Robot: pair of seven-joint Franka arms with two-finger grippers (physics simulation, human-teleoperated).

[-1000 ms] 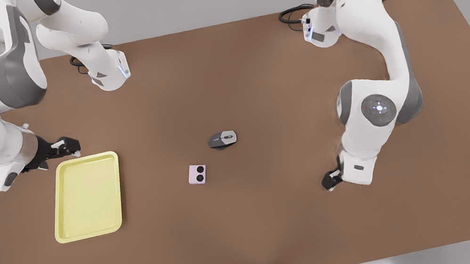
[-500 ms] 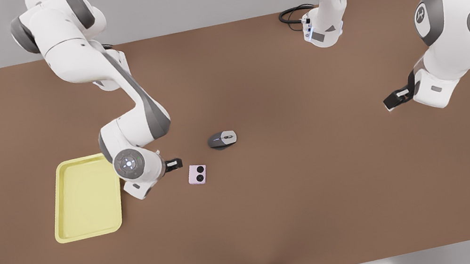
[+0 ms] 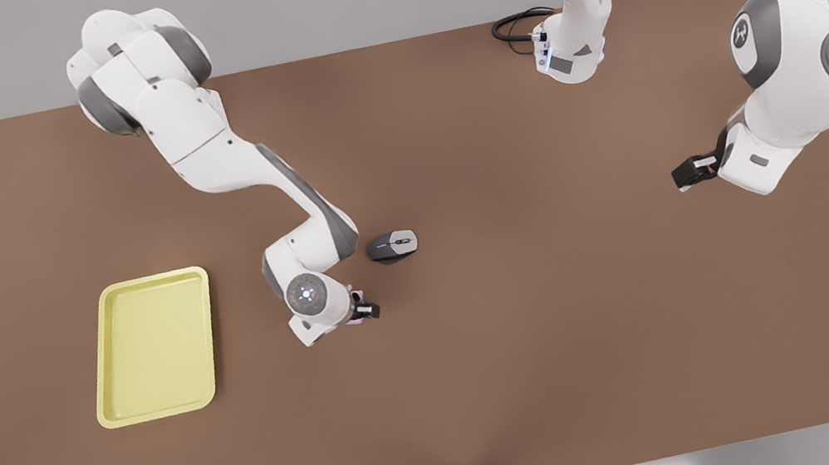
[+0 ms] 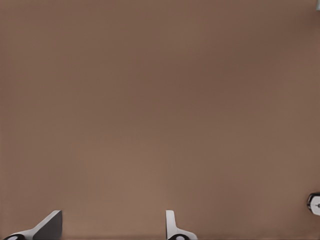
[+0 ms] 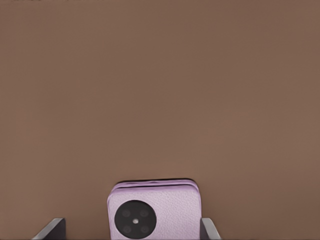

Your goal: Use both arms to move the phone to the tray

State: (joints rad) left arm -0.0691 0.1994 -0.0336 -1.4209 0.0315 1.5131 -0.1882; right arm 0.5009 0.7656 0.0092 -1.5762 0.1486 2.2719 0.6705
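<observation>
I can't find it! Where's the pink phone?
In the front view the phone lies mid-table, under the right gripper, just below the mouse and right of the tray.

One tray (image 3: 152,347), one mouse (image 3: 392,245) at about 2 o'clock from it, one phone (image 5: 154,210), and two arms, each ending in one gripper: right gripper (image 3: 365,310), left gripper (image 3: 687,174). One brown table (image 3: 535,347).

Big brown table (image 3: 540,380) spreads across the front view, and over at nine o'clock the pale yellow tray (image 3: 152,346) lies flat on it. Dead centre, the grey mouse (image 3: 392,245) rests on the tabletop, with the pink phone (image 5: 154,211) flat just at its seven o'clock. Up at one o'clock, a black cable (image 3: 515,25) curls along the table's far edge.
</observation>
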